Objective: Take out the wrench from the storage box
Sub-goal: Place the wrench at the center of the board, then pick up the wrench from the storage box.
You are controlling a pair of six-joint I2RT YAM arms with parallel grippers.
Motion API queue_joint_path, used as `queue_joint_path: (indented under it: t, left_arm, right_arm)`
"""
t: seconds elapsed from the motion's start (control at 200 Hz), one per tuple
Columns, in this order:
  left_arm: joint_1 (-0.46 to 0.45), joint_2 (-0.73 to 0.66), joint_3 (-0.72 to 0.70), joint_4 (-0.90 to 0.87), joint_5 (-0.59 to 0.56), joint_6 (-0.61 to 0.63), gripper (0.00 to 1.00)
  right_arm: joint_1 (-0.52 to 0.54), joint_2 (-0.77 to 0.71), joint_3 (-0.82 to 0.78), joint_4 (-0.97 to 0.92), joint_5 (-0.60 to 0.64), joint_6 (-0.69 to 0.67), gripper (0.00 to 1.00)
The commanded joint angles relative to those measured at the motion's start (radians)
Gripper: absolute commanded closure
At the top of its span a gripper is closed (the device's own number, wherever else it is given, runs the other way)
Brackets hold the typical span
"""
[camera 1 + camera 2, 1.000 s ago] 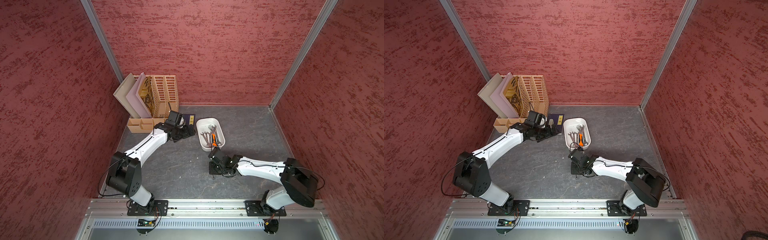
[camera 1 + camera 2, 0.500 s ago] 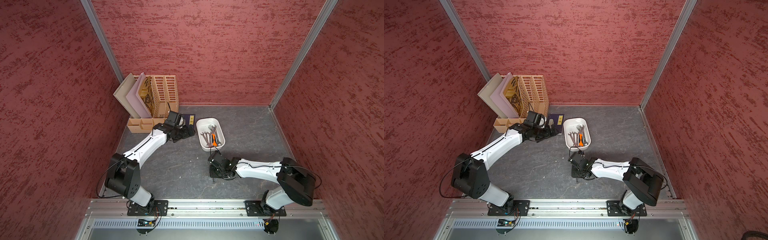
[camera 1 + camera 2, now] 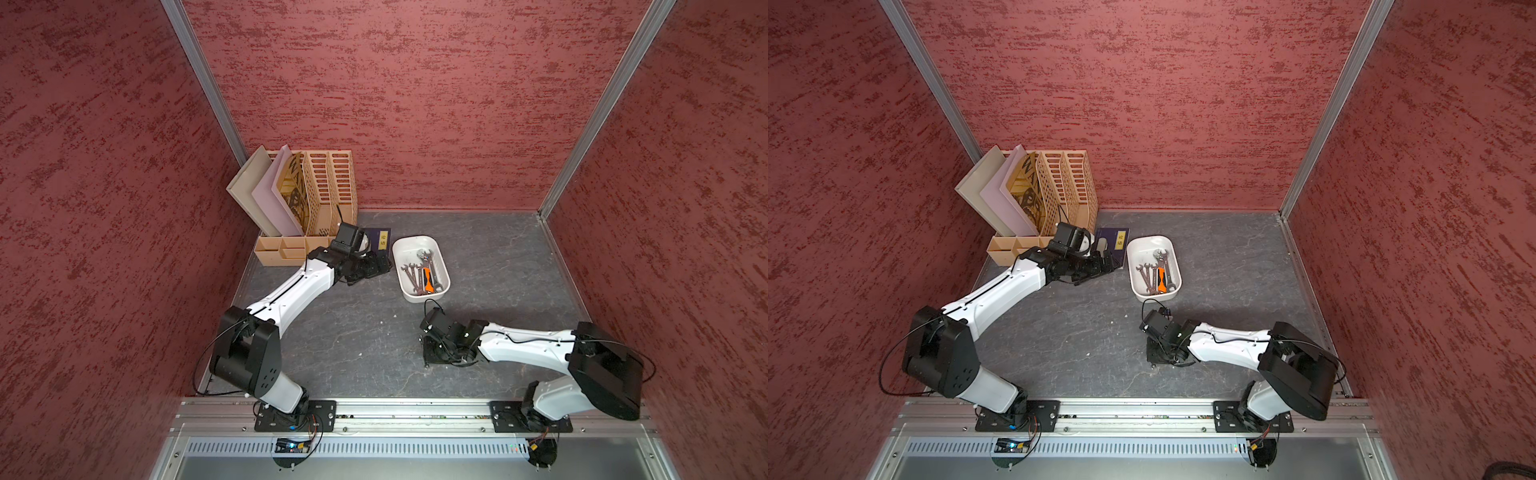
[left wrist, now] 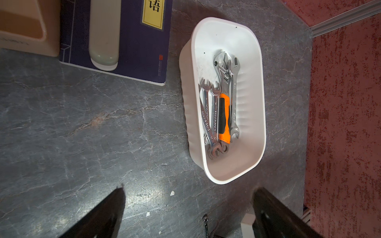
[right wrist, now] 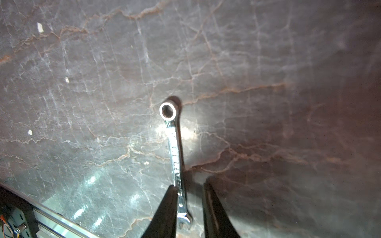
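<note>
The white storage box (image 3: 419,237) (image 3: 1150,237) (image 4: 222,31) sits on the grey table and holds several steel wrenches (image 3: 422,274) (image 4: 208,111), one with an orange handle (image 4: 224,117). In front of the box, a small ring-ended wrench (image 5: 175,154) (image 4: 205,224) lies flat on the table. My right gripper (image 5: 189,187) (image 3: 430,357) (image 3: 1154,357) straddles its open-ended tip. The jaws are slightly open: one finger (image 5: 167,206) is beside the shaft and a gap shows on the other side. My left gripper (image 4: 188,191) (image 3: 370,268) hovers open and empty left of the box.
A peach slotted file organizer (image 3: 328,187) with folders stands at the back left. A navy book (image 4: 144,51) with a pale case (image 4: 104,31) on it lies between organizer and box. Red walls close three sides; the metal rail (image 3: 374,411) runs along the front.
My right jaws have parted from the small wrench, which now rests on the table. The right wrist sank slightly toward the front. The left arm stayed almost still.
</note>
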Motion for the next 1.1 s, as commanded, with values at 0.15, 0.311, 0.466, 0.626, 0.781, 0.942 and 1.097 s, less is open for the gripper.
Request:
queue_joint_path:
  t: [0.15, 0.311, 0.466, 0.626, 0.781, 0.942, 1.097]
  left_arm:
    - [-0.029, 0.001, 0.017, 0.0, 0.025, 0.003, 0.0]
    - [-0.036, 0.038, 0.061, -0.025, 0.054, -0.01, 0.0]
    - [-0.017, 0.069, 0.121, -0.059, 0.058, -0.001, 0.0]
    - [0.001, 0.107, 0.177, -0.079, 0.079, 0.003, 0.0]
    - [0.009, 0.129, 0.196, -0.08, 0.07, 0.017, 0.0]
    - [0.017, 0.146, 0.178, -0.068, 0.068, 0.025, 0.0]
    - [0.03, 0.159, 0.164, -0.056, 0.087, 0.026, 0.0]
  right_arm:
    - [0.011, -0.073, 0.22, -0.316, 0.232, -0.186, 0.71]
    - [-0.073, -0.019, 0.414, -0.354, 0.288, -0.382, 0.68]
    - [-0.202, 0.16, 0.623, -0.377, 0.214, -0.492, 0.68]
    - [-0.309, 0.356, 0.859, -0.433, 0.151, -0.543, 0.7]
    - [-0.378, 0.506, 1.019, -0.487, 0.148, -0.565, 0.71]
    - [-0.417, 0.611, 1.113, -0.542, 0.206, -0.575, 0.71]
    - [-0.437, 0.676, 1.151, -0.544, 0.163, -0.562, 0.6]
